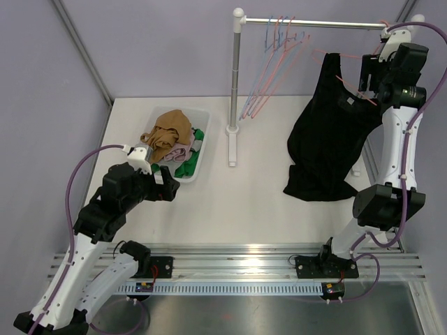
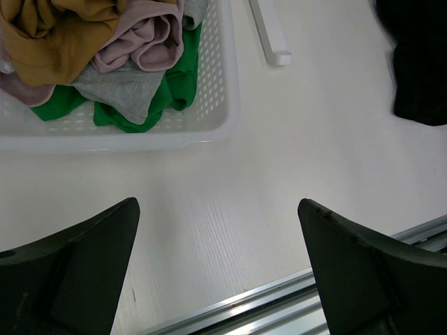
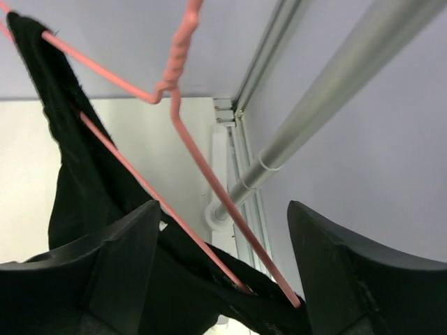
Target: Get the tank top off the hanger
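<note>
One black sleeveless tank top (image 1: 325,136), hung on a pink wire hanger (image 3: 179,52) at the right end of the metal rail (image 1: 314,23). Step judged: approach to grasp. Right gripper (image 3: 222,206) held high at the hanger's shoulder, jaws spread, wire and strap between them; next move calls for pinching fabric alone. Left gripper (image 2: 217,201) well above the tabletop (image 1: 258,202) — jaws spread, empty.

Bright, soft light. Faint shadows on the white counter (image 2: 279,181). Left wrist view: tank top (image 2: 419,63) at 2 o'clock looks blurry.
</note>
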Controlling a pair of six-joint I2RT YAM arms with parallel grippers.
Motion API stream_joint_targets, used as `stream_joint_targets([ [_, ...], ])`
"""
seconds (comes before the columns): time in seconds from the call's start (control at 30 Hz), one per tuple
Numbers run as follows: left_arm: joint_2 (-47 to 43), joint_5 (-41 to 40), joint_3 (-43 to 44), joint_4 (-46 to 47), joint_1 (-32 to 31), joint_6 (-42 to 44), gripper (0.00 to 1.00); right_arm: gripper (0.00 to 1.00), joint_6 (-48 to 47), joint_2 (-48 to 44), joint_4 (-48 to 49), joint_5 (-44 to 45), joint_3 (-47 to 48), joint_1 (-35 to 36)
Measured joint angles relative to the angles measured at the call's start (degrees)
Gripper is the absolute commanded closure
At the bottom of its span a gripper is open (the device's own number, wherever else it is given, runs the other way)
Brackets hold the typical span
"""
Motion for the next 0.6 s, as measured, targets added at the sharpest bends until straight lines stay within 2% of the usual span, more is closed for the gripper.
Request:
stream_joint_targets([
  [0.1,0.1,0.0,0.0,0.0,-0.1,0.0,0.01,0.39,0.2,0.3,-1.1,-4.3,0.3,-0.8],
  [0.17,0.1,0.0,0.0,0.0,-0.1,0.0,0.01,0.43,0.3,0.3,-1.7,-6.7,0.5,-1.1],
  [0.27,0.3,0.0,0.0,0.0,-0.1,0.0,0.01,0.54,0.7,0.3,-2.2,-9.0,0.6,-1.2],
  [0.4,0.7,0.2,0.0,0.0,-0.1,0.0,0.01,0.60,1.5,0.3,-2.8,-11.7,0.6,-1.2],
  [0.43,0.8,0.3,0.0,0.0,-0.1,0.0,0.01,0.65,1.8,0.2,-2.8,-12.3,0.4,-1.2],
  [0.53,0.8,0.3,0.0,0.0,-0.1,0.0,0.01,0.66,2.7,-0.2,-2.9,-14.1,-0.8,-1.2],
  [0.6,0.8,0.3,0.0,0.0,-0.1,0.0,0.01,0.70,3.3,-0.2,-3.0,-15.3,-1.1,-1.2],
])
